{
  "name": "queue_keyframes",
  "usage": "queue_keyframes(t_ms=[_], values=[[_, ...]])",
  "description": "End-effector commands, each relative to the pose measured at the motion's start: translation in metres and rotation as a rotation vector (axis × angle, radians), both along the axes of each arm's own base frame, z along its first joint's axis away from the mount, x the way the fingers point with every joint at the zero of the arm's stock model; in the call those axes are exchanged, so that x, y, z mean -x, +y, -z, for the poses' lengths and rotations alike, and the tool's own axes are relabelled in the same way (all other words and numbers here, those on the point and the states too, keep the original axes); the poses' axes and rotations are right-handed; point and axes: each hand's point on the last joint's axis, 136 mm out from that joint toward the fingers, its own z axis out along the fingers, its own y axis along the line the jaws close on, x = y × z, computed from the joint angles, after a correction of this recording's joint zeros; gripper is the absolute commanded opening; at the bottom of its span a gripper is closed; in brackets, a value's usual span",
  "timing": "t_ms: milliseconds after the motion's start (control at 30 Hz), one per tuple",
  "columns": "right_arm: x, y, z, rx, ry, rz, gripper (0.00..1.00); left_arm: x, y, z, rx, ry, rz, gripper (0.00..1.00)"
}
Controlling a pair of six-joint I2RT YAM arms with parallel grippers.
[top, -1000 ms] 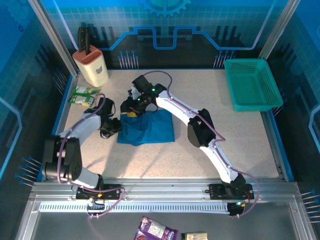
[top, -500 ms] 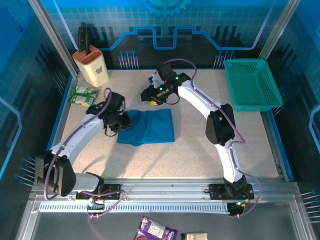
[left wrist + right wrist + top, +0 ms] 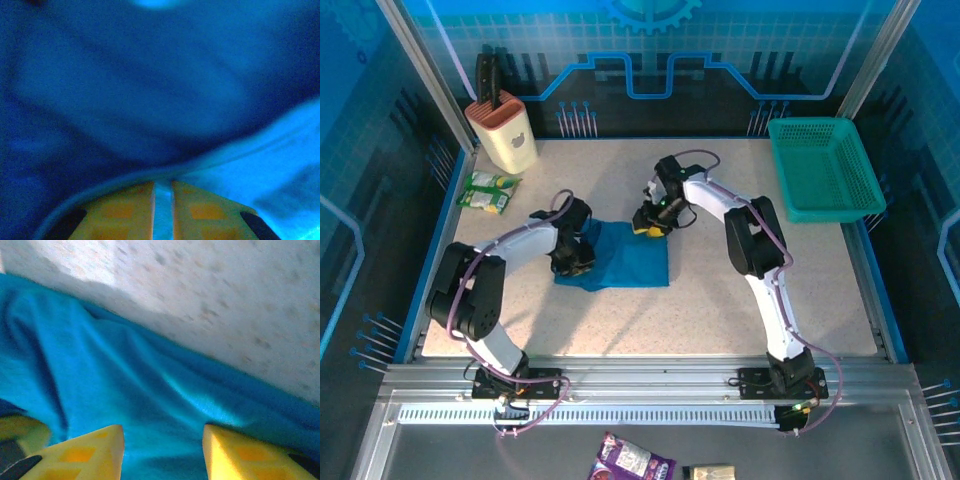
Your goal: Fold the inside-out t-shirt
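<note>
Two tools meet at one cloth. At the left, the left tool (image 3: pixel 578 250) (image 3: pixel 162 184) rests on the left part of the inside-out t-shirt (image 3: pixel 625 258) (image 3: pixel 125 90) (image 3: pixel 125 390), slightly open over a blue fold. The shirt lies as a rough rectangle on the speckled table (image 3: pixel 720 290) (image 3: pixel 225 290). At its far right corner hangs the right tool (image 3: pixel 650 222) (image 3: pixel 162 432), jaws spread, grasping nothing. A green basket (image 3: pixel 823 170) stands far right, blue panels behind. Half a second ago the right tool was farther back, off the cloth.

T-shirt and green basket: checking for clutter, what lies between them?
The right arm crosses bare table between t-shirt and basket, seen from the top external view.
</note>
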Motion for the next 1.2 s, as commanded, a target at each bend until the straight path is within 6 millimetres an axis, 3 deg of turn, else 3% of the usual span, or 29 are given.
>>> queue_keyframes(t_ms=[0, 167, 300, 433, 600, 667, 733, 833, 933, 1067, 1167], values=[[0.025, -0.027, 0.001, 0.081, 0.016, -0.003, 0.46, -0.013, 0.017, -0.001, -0.019, -0.029, 0.004, 0.17], [0.080, -0.045, 0.008, 0.111, 0.068, 0.035, 0.46, -0.032, 0.023, 0.008, -0.030, -0.016, 0.028, 0.16], [0.138, -0.047, 0.015, 0.139, 0.121, 0.044, 0.46, -0.048, 0.015, 0.013, -0.008, -0.024, 0.060, 0.16], [0.193, -0.033, 0.014, 0.138, 0.152, 0.039, 0.46, -0.070, -0.006, 0.006, 0.051, -0.085, 0.137, 0.17], [0.230, 0.006, -0.003, 0.029, 0.164, -0.009, 0.46, -0.081, -0.049, 0.000, 0.104, -0.101, 0.307, 0.17], [0.226, 0.014, -0.021, -0.021, 0.135, -0.016, 0.47, -0.081, -0.065, -0.005, 0.122, -0.111, 0.360, 0.17], [0.207, 0.008, -0.041, -0.049, 0.070, 0.014, 0.46, -0.084, -0.071, -0.019, 0.143, -0.148, 0.364, 0.17], [0.170, -0.012, -0.060, -0.075, -0.018, 0.085, 0.46, -0.087, -0.066, -0.052, 0.151, -0.228, 0.335, 0.18], [0.132, -0.034, -0.066, -0.062, -0.069, 0.138, 0.45, -0.083, -0.049, -0.079, 0.095, -0.276, 0.291, 0.22], [0.088, -0.049, -0.058, -0.014, -0.104, 0.135, 0.44, -0.063, -0.021, -0.078, 0.009, -0.209, 0.223, 0.23], [0.060, -0.049, -0.046, 0.014, -0.113, 0.115, 0.43, -0.043, -0.008, -0.059, -0.020, -0.134, 0.186, 0.24]])
